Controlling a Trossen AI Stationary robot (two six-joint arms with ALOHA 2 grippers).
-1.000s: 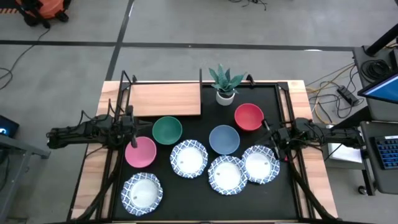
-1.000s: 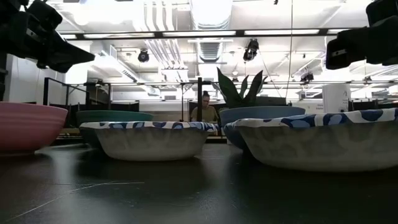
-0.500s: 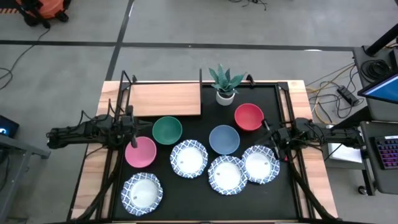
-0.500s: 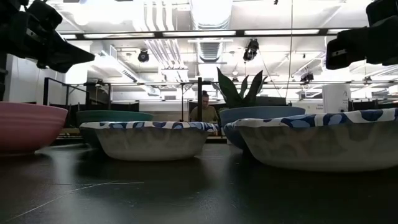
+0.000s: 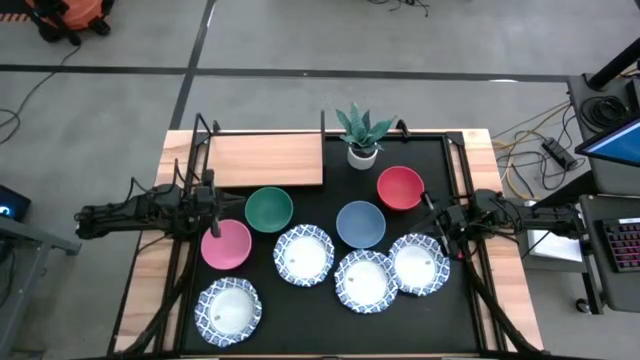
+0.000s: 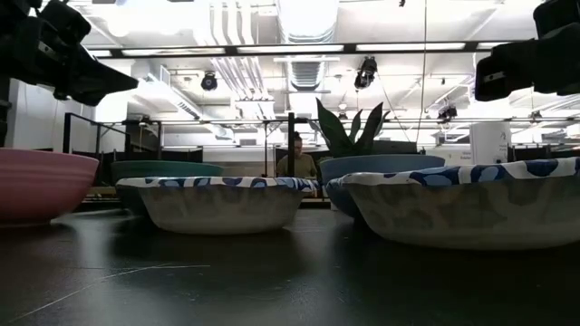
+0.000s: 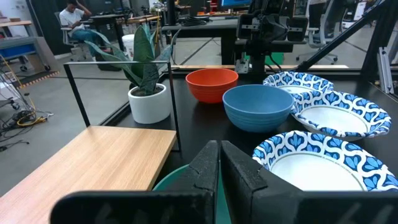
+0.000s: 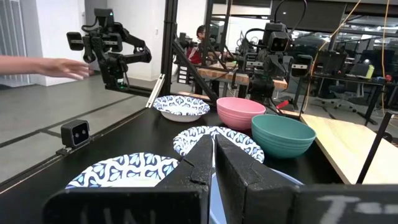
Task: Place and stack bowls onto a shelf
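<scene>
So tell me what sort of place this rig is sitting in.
Probably a robotics lab or workshop: another robot arm on a stand, a person seated at a desk, and exposed ceiling ducts with strip lights.

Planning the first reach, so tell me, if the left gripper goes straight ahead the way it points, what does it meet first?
Probably the green bowl: the shut left gripper points across the table at it, just ahead, though its height over the rim is unclear.

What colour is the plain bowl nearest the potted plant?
Red: the red bowl sits just beside the potted plant, clearest in the high view.
</scene>
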